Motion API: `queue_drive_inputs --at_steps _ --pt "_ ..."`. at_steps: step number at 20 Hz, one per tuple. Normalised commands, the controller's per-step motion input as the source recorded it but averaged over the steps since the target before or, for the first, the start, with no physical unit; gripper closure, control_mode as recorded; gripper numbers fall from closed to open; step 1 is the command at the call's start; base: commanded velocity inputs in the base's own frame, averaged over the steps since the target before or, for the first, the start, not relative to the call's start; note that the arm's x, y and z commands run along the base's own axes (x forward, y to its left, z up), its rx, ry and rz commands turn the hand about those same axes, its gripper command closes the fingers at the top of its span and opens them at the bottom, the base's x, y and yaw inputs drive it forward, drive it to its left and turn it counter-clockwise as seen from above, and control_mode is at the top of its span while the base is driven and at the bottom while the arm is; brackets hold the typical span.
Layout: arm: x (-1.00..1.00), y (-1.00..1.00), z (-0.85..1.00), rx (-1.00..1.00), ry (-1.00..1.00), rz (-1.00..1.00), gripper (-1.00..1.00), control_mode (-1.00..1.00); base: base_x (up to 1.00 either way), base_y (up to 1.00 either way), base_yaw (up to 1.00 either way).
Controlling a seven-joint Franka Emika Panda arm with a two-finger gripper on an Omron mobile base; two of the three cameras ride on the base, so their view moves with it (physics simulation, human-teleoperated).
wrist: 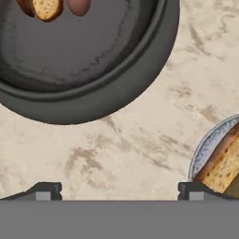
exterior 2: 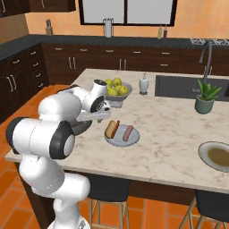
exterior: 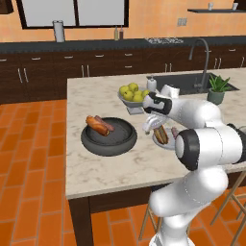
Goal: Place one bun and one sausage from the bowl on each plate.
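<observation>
The fingers (wrist: 120, 191) stand wide apart, holding nothing, above the marble desk (wrist: 140, 135) between the dark bowl (exterior: 109, 138) and a plate (exterior 2: 122, 135); the bowl holds one bun (exterior: 97, 125) and one sausage (exterior: 106, 124) (hand view crops both); right base view shows the plate's bun (exterior 2: 112, 128) beside its sausage (exterior 2: 128, 133).

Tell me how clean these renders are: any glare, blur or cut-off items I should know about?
Left base view: even light, no glare, no visible shadow under the bowl; the arm hides part of the near plate. Right base view: sharp; bun and sausage on that plate read clearly. Hand view: the bowl's bun and sausage are cropped at the top; open gripper.
</observation>
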Motion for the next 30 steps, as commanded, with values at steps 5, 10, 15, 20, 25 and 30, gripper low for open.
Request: queue_drive_inputs --at_steps 5,10,15,20,25,30 --pt "0.3 1.0 0.0 0.02 0.08 0.47 -1.0 -1.0 0.0 0.0 0.0" --pt "0.17 1.0 0.0 0.0 0.1 0.37 -1.0 -1.0 0.0 0.0 0.0" --pt "0.23 0.77 0.0 0.0 0.05 0.31 -1.0 -1.0 0.0 0.0 0.0" --pt "0.33 0.52 -0.08 0.0 0.0 0.17 -1.0 -1.0 0.0 0.0 0.0" --pt "0.36 0.69 -0.2 0.0 0.0 0.1 -1.0 -1.0 0.0 0.0 0.0" --pt "0.41 0.48 -0.12 0.0 0.0 0.07 -1.0 -1.0 0.0 0.0 0.0"
